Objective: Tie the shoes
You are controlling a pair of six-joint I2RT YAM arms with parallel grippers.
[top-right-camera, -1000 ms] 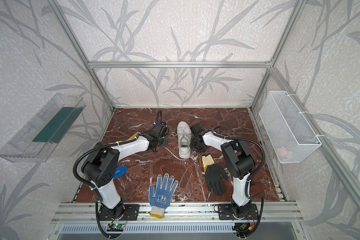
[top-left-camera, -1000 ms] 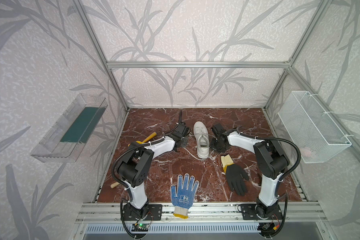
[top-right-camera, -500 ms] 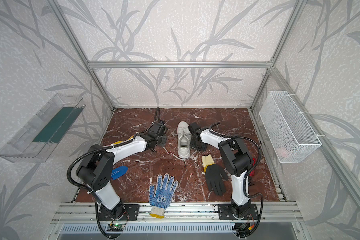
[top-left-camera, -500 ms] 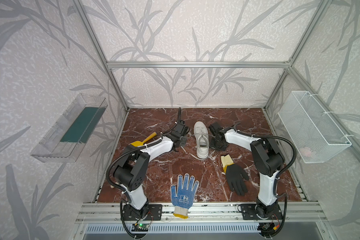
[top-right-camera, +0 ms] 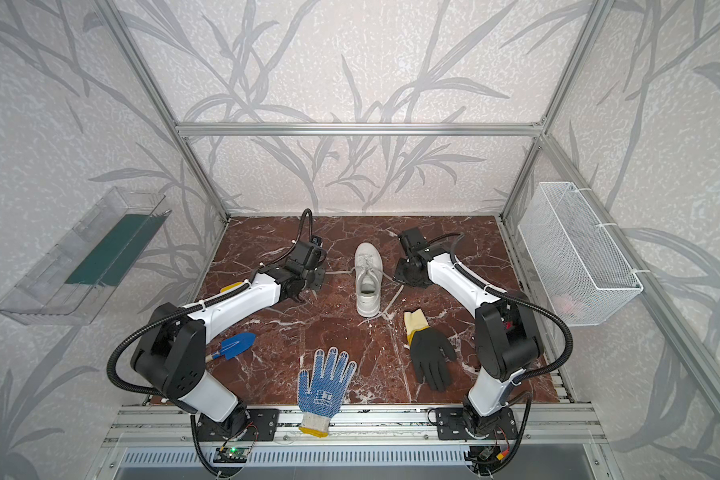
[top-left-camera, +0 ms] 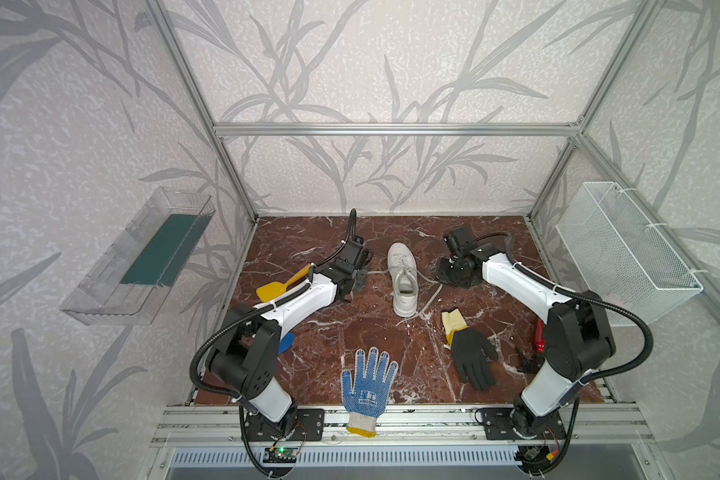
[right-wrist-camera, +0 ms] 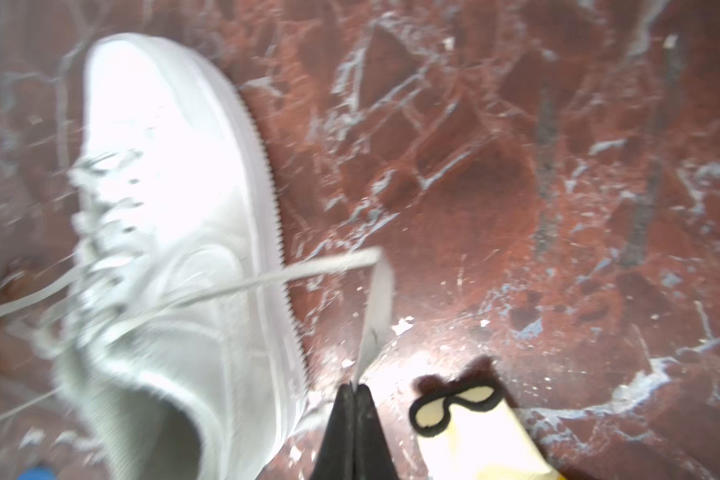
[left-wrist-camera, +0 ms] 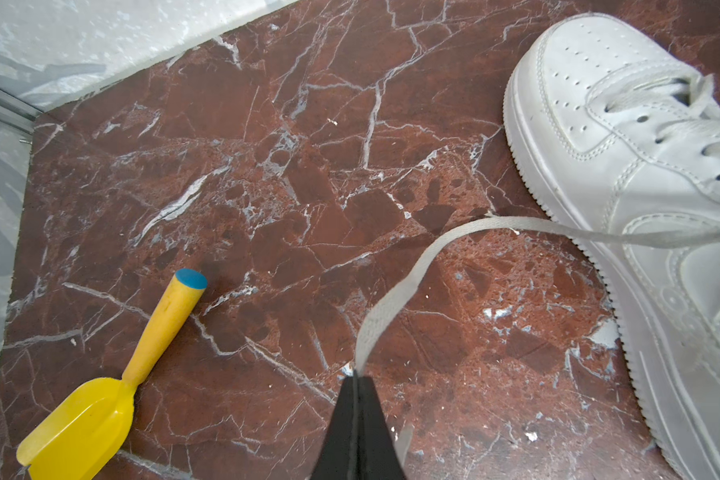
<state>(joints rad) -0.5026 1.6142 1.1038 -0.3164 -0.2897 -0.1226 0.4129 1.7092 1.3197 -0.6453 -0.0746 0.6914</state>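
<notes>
The white sneaker (top-left-camera: 403,279) stands in the middle of the marble floor (top-left-camera: 329,332) in both top views, its long axis running up and down the frame, toe toward the upper edge and heel opening toward the lower. The left gripper (left-wrist-camera: 356,380) sits low just left of the shoe, level with the laced throat, its jaws pressed together on the end of the left lace (left-wrist-camera: 395,291), which curves slackly back to the shoe's side. The right gripper (right-wrist-camera: 355,388) mirrors it just right of the shoe, jaws likewise clamped on the right lace (right-wrist-camera: 375,307); that wrist view is blurred, yet the strand shows rising from the tips and leading across the sole to the eyelets. Both arms are about equally near, each lace drawn sideways across the shoe's axis. I judge the coming move is crossing the strands over the tongue, so each hand must travel inward toward the midline; the black glove (top-left-camera: 470,357) lies near the heel at lower right
</notes>
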